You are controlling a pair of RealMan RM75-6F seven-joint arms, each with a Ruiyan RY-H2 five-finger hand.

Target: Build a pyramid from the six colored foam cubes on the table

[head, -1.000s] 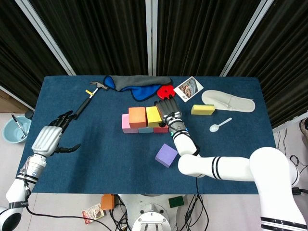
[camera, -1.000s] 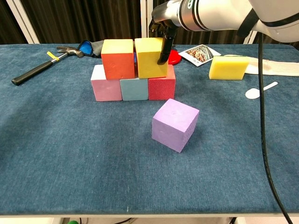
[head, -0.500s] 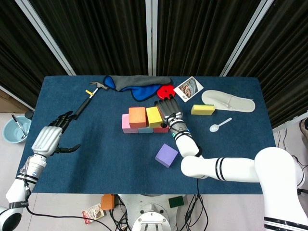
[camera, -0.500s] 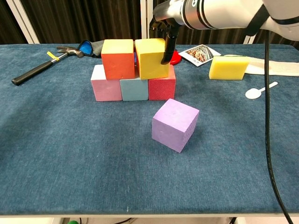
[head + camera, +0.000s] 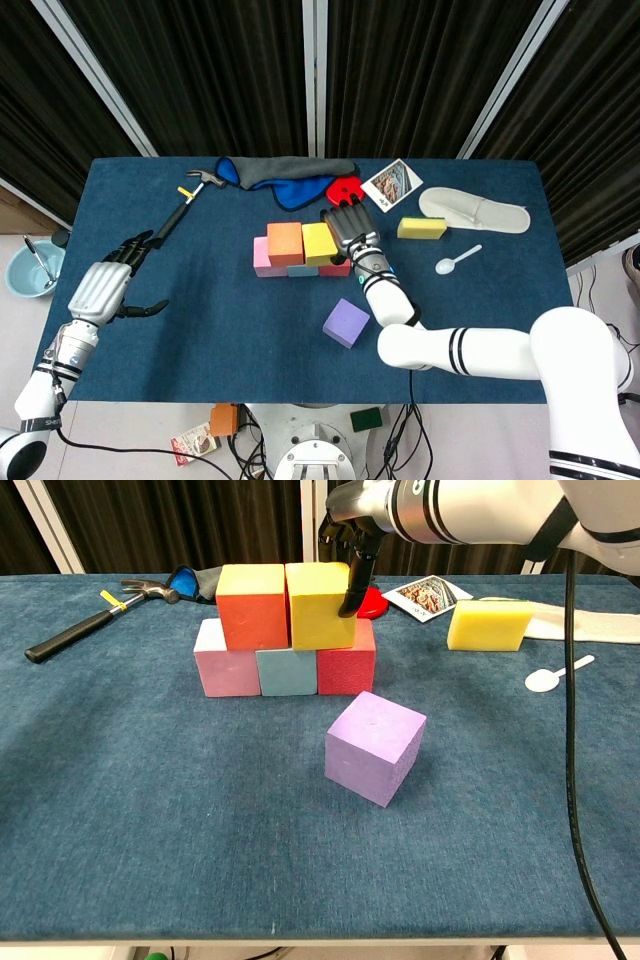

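Pyramid base: a pink cube (image 5: 228,659), a light blue cube (image 5: 287,671) and a red cube (image 5: 346,665) sit side by side in a row on the blue table (image 5: 150,810), touching one another.
Second tier: an orange cube (image 5: 254,606) and a yellow cube (image 5: 318,604) stand on the row, pressed together.
Loose cube: a purple cube (image 5: 374,746) lies alone in front of the stack, turned at an angle, apart from the red cube.
Right hand (image 5: 350,230): it is at the yellow cube's right side, with the thumb at its front and dark fingers (image 5: 357,575) reaching round behind it; the cube is held between them, and the fingers look extended side by side.
Left hand (image 5: 112,279): it hovers above the table's left edge, well apart from the cubes, fingers spread and holding nothing.
Behind the stack: a red object (image 5: 346,189), a photo card (image 5: 392,185) and a blue and grey cloth (image 5: 283,177).
Right of the stack: a yellow sponge (image 5: 488,624), a white spoon (image 5: 556,672) and a white slipper (image 5: 474,210).
Left rear: a hammer (image 5: 88,620) lies on the table.
Off the table: a light blue cup (image 5: 28,269) stands beside the left edge.
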